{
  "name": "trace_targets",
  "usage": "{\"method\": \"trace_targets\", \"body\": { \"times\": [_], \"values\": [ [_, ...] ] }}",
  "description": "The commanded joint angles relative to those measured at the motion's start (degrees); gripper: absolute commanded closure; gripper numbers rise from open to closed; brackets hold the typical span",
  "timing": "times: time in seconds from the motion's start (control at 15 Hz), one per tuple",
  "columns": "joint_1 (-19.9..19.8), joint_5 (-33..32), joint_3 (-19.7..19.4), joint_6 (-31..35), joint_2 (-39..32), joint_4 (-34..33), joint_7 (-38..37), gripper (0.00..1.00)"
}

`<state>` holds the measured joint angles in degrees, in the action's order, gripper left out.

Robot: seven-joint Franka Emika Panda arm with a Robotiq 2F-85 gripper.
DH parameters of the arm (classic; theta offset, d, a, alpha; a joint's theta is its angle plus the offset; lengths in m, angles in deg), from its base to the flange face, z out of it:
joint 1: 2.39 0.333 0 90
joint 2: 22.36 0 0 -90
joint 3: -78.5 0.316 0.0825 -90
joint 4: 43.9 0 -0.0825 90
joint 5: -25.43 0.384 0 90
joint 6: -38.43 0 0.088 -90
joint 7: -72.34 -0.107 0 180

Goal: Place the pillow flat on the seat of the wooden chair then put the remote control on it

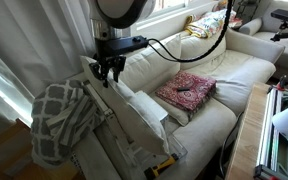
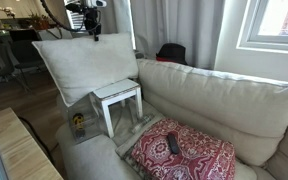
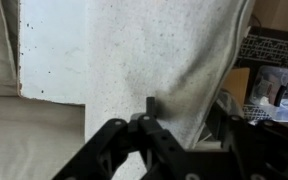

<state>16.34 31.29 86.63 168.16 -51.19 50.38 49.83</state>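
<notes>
From above in an exterior view, the black hand [image 1: 109, 70] points straight down from the arm onto the top edge of the pillow [image 1: 134, 105]. The pillow is a big, plain cream square, standing on edge and tilted. A grey-and-white checked blanket [image 1: 59, 120] is bunched just beside it. On the soft cream sofa [image 1: 234, 75] lies a small red patterned cushion [image 1: 187, 90].

In an exterior view from the sofa end, the pillow's piped seams show. It stands upright against the wooden chair [image 2: 119, 95], a pale, boxy frame, with the hand at its upper edge. The remote control [image 2: 173, 145], slim and dark, lies on the red cushion, well apart from the chair.

In the wrist view, speckled cream fabric fills the space between the dark fingers [image 3: 104, 140]. I cannot tell whether they have clenched on it.
</notes>
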Motion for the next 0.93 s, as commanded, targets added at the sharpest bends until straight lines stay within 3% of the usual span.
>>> {"method": "trace_targets", "body": {
  "times": [0.0, 0.2, 0.47, 0.87],
  "values": [
    [0.9, -2.3, -1.7, -4.5, 0.0, -1.0, -3.5, 0.78],
    [0.8, -4.5, -2.9, -8.1, 1.4, -0.3, -5.2, 0.99],
    [-0.6, -5.0, -3.7, -12.8, 2.4, 1.6, -4.7, 0.97],
    [-3.8, -4.1, -4.5, -8.5, 1.8, 8.5, -1.1, 0.97]
  ]
}}
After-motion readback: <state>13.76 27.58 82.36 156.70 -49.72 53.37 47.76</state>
